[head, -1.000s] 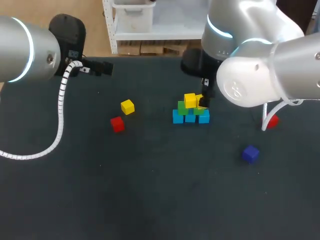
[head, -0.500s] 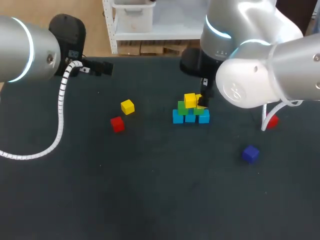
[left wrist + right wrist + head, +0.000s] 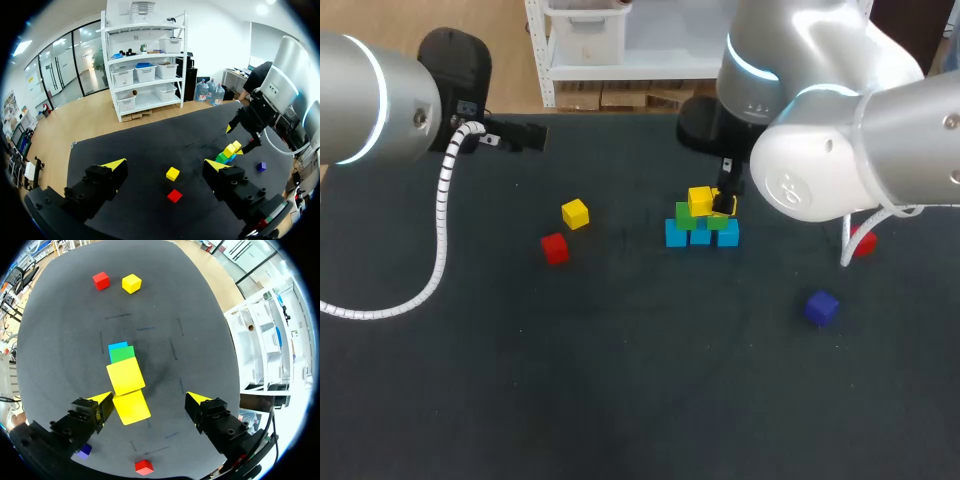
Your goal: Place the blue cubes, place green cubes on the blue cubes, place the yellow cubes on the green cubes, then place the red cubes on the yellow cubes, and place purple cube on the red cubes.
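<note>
A stack stands mid-table: blue cubes [image 3: 700,237] at the bottom, green cubes [image 3: 686,214] on them, and a yellow cube [image 3: 700,200] on top. From the right wrist view two yellow cubes [image 3: 126,376] lie side by side on the green [image 3: 122,354]. My right gripper [image 3: 150,400] hangs open just above the stack, the nearer yellow cube [image 3: 131,407] close to one finger. A loose yellow cube [image 3: 575,213] and a red cube [image 3: 554,247] lie left of the stack. A second red cube [image 3: 863,243] and the purple cube [image 3: 821,307] lie to the right. My left gripper [image 3: 165,165] is open and empty at the far left.
My right arm's bulky wrist [image 3: 820,160] overhangs the table right of the stack and a white cable [image 3: 847,240] partly hides the right red cube. My left arm's white hose [image 3: 440,220] hangs over the left side of the dark mat [image 3: 620,380].
My right arm has held almost still over the stack. The cubes and my left arm have stayed where they were.
</note>
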Motion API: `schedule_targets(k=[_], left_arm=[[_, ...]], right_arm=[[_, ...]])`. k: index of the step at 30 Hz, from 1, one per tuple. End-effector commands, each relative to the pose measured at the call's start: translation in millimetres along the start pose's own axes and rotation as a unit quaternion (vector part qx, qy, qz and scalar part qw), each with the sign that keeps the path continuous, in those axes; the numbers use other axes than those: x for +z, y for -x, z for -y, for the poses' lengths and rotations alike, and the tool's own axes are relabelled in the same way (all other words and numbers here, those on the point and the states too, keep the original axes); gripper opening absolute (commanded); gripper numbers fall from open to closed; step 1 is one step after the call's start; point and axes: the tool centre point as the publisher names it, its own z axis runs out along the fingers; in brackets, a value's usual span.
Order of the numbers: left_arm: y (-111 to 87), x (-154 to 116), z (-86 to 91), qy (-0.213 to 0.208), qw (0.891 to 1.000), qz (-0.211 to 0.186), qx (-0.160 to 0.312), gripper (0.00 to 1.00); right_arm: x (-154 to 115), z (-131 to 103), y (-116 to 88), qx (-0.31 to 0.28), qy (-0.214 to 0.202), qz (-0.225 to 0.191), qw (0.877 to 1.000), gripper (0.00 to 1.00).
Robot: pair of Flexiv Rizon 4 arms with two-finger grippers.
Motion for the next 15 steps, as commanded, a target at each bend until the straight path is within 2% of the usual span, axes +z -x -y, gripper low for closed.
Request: schedule_targets(k=[1,10,15], left_arm=[[0.2,-0.4,-0.8,-0.001,1.000,0.000,0.000,1.00],[0.2,-0.4,-0.8,-0.001,1.000,0.000,0.000,1.00],[0.2,-0.4,-0.8,-0.001,1.000,0.000,0.000,1.00]], right_arm=[[-1.3,-2.3,-0.6,0.000,-0.002,0.001,1.000,0.96],[-11.3,-1.1,-9.1,0.004,-0.003,0.010,1.000,0.99],[-24.1,2.8,-17.9,0.023,0.005,0.041,0.999,0.98]])
